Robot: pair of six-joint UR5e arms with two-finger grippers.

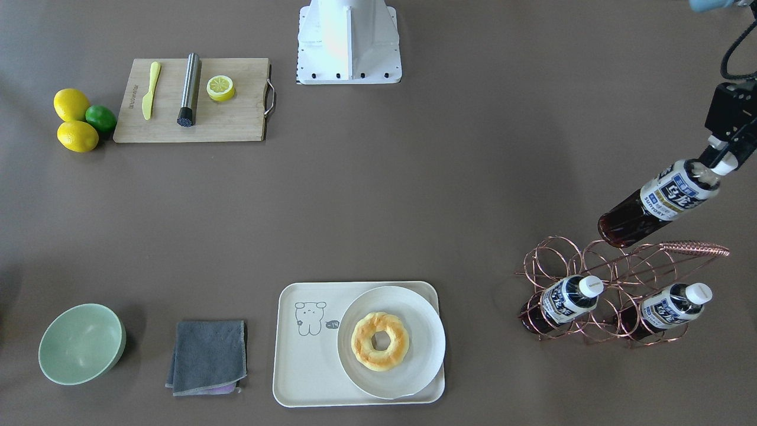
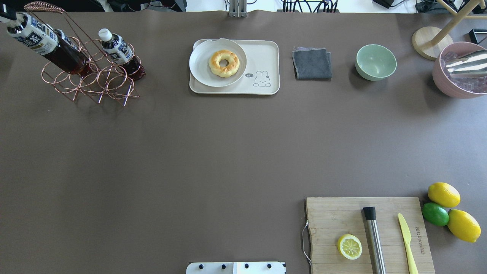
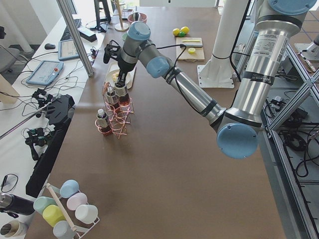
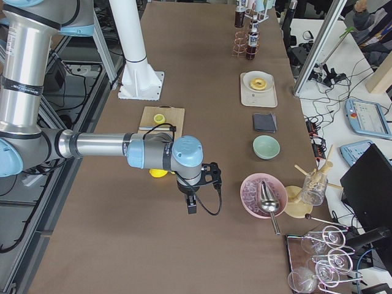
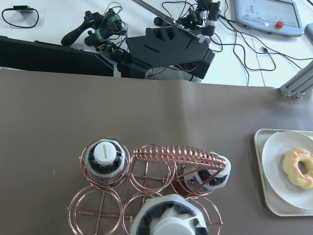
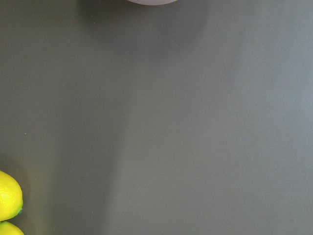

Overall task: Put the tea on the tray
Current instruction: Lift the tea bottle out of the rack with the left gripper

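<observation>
Since the tea is gripped by its white cap, it is carried hanging below the left gripper, whose fingers are closed tight on it. The bottle is seen over the copper wire rack, well apart from the tray. Room is offered at the tray's bear end, as the other end is taken by the plate. The opening of the right gripper cannot be told.

You see the tea blurred and cut by the bottom edge in the left wrist view; the right claw is too small to read its jaws.
</observation>
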